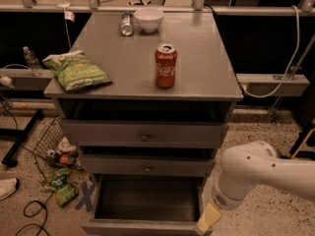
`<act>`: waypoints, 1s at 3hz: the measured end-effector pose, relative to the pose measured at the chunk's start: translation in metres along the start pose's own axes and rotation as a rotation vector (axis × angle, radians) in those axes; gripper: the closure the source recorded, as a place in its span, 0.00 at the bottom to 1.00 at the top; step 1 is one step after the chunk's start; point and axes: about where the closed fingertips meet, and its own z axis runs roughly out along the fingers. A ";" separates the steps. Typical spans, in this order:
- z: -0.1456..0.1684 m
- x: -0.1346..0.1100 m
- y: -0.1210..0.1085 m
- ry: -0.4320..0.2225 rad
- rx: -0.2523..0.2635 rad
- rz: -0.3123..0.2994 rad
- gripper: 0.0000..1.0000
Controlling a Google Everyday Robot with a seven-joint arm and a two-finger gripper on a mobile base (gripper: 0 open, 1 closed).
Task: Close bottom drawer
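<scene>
I see a red cola can (166, 66) upright on the grey cabinet top (199, 43), a green chip bag (76, 71) at its left edge, and a white bowl (148, 18) beside a toppled silver can (127, 23) at the back. Green packets (60, 185) lie on the floor to the left.
</scene>
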 end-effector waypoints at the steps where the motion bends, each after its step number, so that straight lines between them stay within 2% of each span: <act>1: 0.044 -0.001 0.007 -0.010 -0.044 0.035 0.00; 2: 0.083 -0.001 0.009 -0.045 -0.119 0.087 0.00; 3: 0.122 0.005 0.017 -0.053 -0.199 0.129 0.00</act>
